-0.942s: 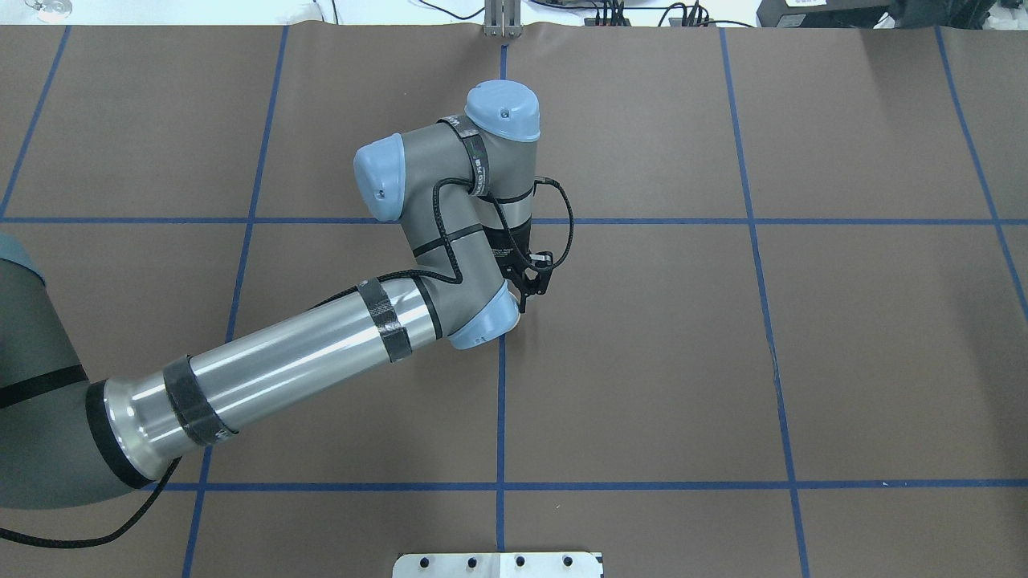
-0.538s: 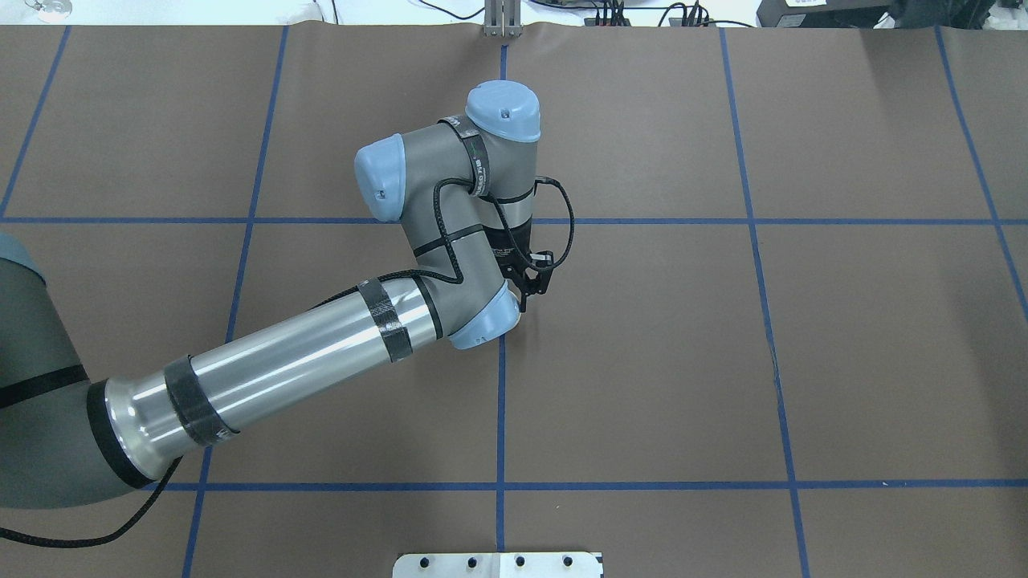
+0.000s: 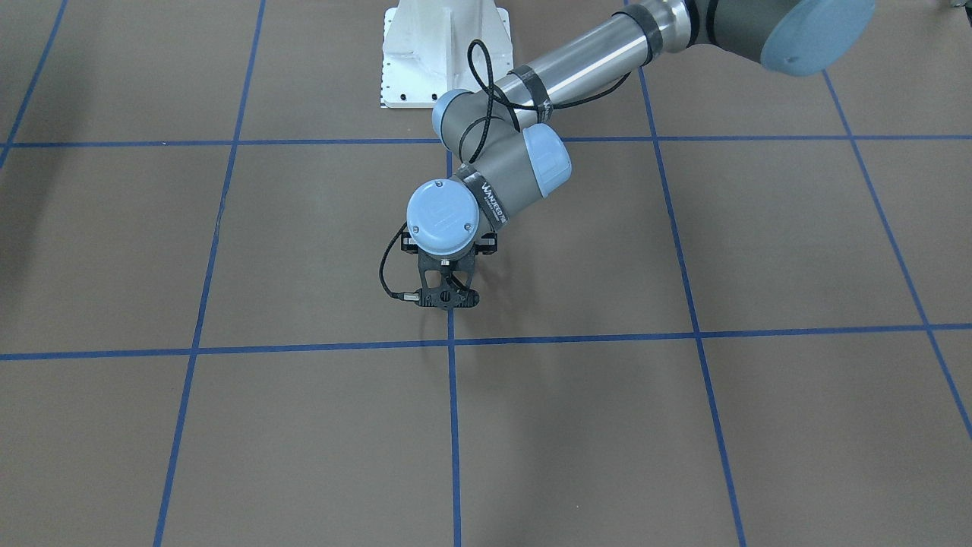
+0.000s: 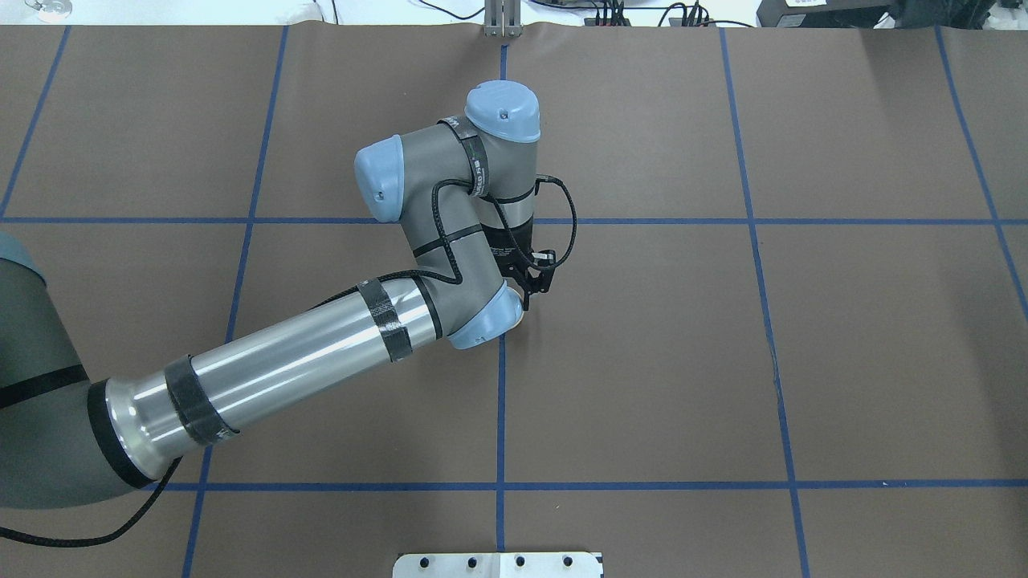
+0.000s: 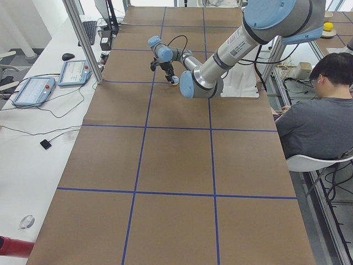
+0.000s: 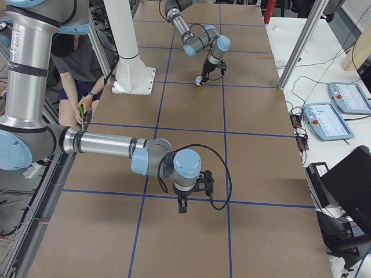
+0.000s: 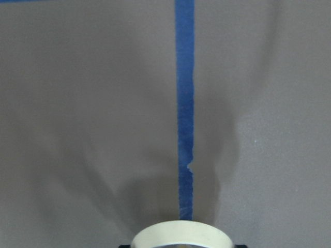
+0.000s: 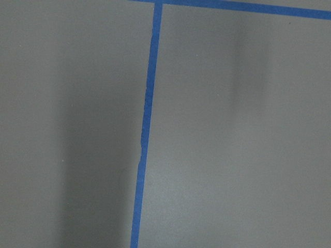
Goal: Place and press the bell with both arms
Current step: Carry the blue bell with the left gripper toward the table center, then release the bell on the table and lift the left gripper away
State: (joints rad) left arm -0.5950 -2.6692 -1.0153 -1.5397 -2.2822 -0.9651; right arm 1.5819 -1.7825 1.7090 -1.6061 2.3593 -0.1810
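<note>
Bell [image 7: 181, 235] between the left jaws, which are opening around its cream base (right jaws' gap: unclear).

Left gripper [image 3: 448, 300] hangs low over blue gridline [image 3: 453, 410].

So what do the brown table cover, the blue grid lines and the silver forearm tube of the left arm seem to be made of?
Brown table cover: probably matt paper or thin sheet; it shows a fine crease.
Blue grid lines: likely adhesive tape; one edge is nicked.
Silver forearm tube: apparently polished metal, with bright streaked reflections.
</note>
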